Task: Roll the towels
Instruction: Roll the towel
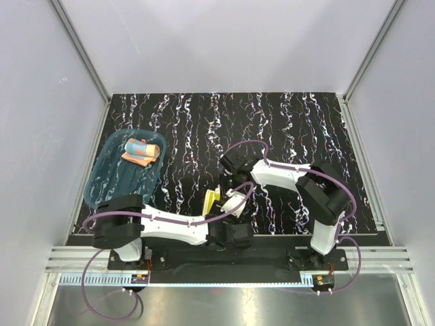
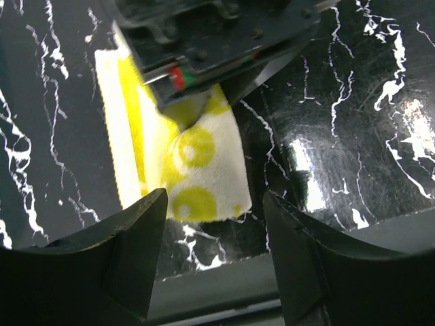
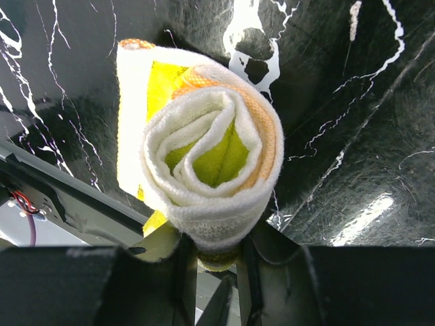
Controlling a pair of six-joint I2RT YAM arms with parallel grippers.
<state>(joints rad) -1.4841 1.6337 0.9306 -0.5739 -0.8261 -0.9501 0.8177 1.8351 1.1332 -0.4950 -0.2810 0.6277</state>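
The yellow towel [image 1: 212, 201] lies near the front edge of the mat. In the right wrist view it is a cream and yellow roll [image 3: 211, 163], seen end-on. My right gripper [image 3: 216, 255] is shut on the roll's near end; in the top view it [image 1: 230, 202] is at the towel's right side. In the left wrist view the towel's flat, unrolled end [image 2: 197, 173] lies just ahead of my left gripper [image 2: 214, 210], which is open and empty and not touching it. The orange-pink towel [image 1: 141, 151] lies rolled in the teal tray [image 1: 109, 183].
The black marbled mat [image 1: 285, 122] covers the table. Its front edge and a metal rail [image 2: 224, 285] run just behind my left fingers. The right arm reaches in to the yellow towel from the right. White walls close in the sides.
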